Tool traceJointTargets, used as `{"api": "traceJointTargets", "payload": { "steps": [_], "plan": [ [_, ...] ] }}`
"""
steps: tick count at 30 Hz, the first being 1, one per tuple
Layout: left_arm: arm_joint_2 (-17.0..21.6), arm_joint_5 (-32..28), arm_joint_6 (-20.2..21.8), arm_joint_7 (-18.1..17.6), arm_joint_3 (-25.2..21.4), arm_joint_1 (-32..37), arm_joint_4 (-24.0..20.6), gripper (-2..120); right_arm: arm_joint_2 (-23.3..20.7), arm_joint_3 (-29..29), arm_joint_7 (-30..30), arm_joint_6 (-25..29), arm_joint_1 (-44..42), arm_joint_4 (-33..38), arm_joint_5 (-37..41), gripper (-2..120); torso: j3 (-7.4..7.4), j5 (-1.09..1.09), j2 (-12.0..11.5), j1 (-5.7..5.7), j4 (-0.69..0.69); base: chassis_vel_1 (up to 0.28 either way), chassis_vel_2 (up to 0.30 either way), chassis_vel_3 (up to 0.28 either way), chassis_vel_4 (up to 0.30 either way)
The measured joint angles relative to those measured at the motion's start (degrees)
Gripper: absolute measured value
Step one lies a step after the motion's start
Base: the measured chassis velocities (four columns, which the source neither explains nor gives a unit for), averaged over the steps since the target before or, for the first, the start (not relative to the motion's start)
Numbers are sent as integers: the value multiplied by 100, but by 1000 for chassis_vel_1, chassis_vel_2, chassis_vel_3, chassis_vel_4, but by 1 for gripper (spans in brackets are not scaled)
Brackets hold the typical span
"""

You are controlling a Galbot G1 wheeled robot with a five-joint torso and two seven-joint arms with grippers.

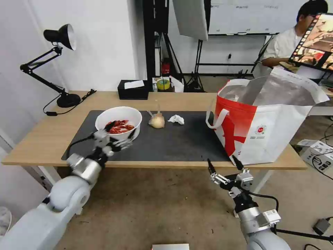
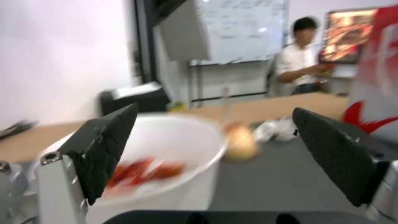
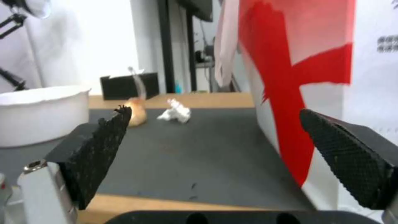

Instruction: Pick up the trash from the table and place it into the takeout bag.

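My left gripper (image 1: 119, 133) gapes wide at the near rim of the white round bowl of red crayfish shells (image 1: 119, 121) on the bench's (image 1: 41, 139) dark mat, holding nothing. My right gripper (image 1: 223, 165) is spread and empty above table height, just in front of the near edge, beside the red-and-white takeout bag (image 1: 263, 121).

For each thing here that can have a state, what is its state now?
takeout bag: upright, mouth open
white bowl: upright on the mat, holding red shells
knotted plastic bag: tied, lying on the mat
tissue: crumpled
left gripper: open, at the bowl
right gripper: open, holding nothing
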Motion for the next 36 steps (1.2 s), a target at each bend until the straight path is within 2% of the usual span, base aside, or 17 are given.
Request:
{"api": "traceJointTargets", "payload": {
  "steps": [2,3,5,10,13,36],
  "plan": [
    [-133,194,-154,15,-373,433,12,100,14,-22,126,42,-4,-4,-70,100,0,2,0,0,2,0,0,0,0],
    [-133,194,-154,15,-373,433,12,100,14,-22,126,42,-4,-4,-70,100,0,2,0,0,2,0,0,0,0],
    [-438,310,-327,15,-868,1044,72,100,-5,-20,300,129,-92,-13,-122,100,0,0,0,0,-2,0,0,0,0],
    [-719,305,-507,27,-1271,1496,165,100,-95,64,376,214,-214,-51,-114,100,0,0,0,0,-1,0,0,0,0],
    [-861,227,-686,168,-1515,1844,272,100,-193,143,356,253,-316,-97,-19,100,0,2,0,0,-1,0,0,0,0],
    [-1104,255,-735,338,-1525,2034,245,100,-405,2,56,188,-410,-178,215,100,1,2,0,1,-3,0,0,0,0]
  ]
}}
